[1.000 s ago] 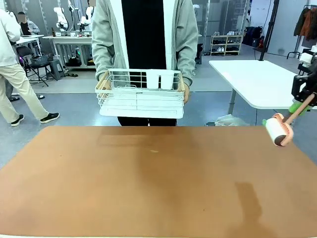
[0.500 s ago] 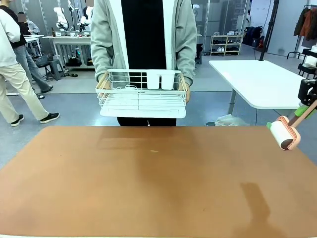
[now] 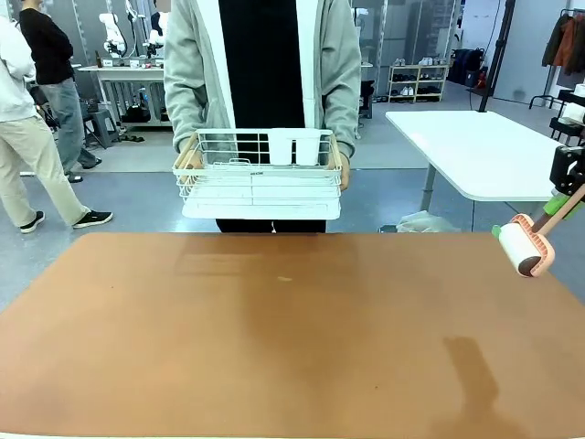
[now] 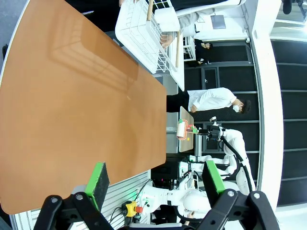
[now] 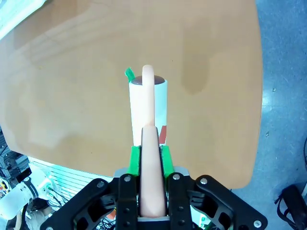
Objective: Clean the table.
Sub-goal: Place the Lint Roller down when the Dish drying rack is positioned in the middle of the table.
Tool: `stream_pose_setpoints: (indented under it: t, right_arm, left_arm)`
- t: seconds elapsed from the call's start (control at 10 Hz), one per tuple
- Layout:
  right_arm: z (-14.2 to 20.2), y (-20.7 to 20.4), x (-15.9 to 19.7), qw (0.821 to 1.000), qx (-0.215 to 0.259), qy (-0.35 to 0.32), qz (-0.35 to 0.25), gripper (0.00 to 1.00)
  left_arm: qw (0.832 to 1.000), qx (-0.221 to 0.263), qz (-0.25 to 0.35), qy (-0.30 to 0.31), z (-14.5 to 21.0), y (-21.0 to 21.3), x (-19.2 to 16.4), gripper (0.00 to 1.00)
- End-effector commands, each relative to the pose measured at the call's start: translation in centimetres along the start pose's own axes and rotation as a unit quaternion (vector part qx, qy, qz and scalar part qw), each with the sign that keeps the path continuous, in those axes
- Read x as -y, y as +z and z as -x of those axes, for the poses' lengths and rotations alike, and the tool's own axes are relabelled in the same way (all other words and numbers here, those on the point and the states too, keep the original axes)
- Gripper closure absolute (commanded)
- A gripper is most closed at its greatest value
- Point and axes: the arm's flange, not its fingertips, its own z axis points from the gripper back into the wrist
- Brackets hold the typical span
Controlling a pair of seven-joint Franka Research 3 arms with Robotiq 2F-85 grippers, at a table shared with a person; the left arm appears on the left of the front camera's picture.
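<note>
Table (image 3: 274, 338) is taking up the whole near and middle of the scene, terracotta top matte & bare. It's looking stiff, flat and heavy, so there's nothing to grab on it. It's getting wiped, not lifted, and prob. taking firm downward pressure w/o give.

Right gripper (image 5: 150, 158) is clamping its jaws on the peach handle (image 5: 153, 191) of the lint roller (image 3: 519, 245). Roller is hanging in the air over the table's far right edge, roll not touching the top, and casting a shadow (image 3: 466, 366) at near right. Roller's looking light, plastic. The white roll is prob. tacky, so the hold belongs on the handle, as it is now. Long lever tho: it could be twisting in the pads when pressed down.

Left gripper (image 4: 154, 179) is hovering by the table's left end, jaws wide apart, nothing between them.

Person at the far side is holding a white wire rack (image 3: 260, 174) in both hands, clear of the top.
</note>
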Motion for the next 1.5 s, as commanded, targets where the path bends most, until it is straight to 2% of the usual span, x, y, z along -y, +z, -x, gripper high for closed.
stream_pose_setpoints:
  t: [0.0,1.4]
  right_arm:
    - [-0.07,0.15,-0.39,1.0,0.001,-0.006,0.001,0.79]
    - [-0.07,0.15,-0.39,1.0,0.001,-0.006,0.001,0.79]
  left_arm:
    - [1.0,0.003,0.013,-0.01,0.15,0.21,0.19,0.0]
    - [1.0,0.003,0.013,-0.01,0.15,0.21,0.19,0.0]
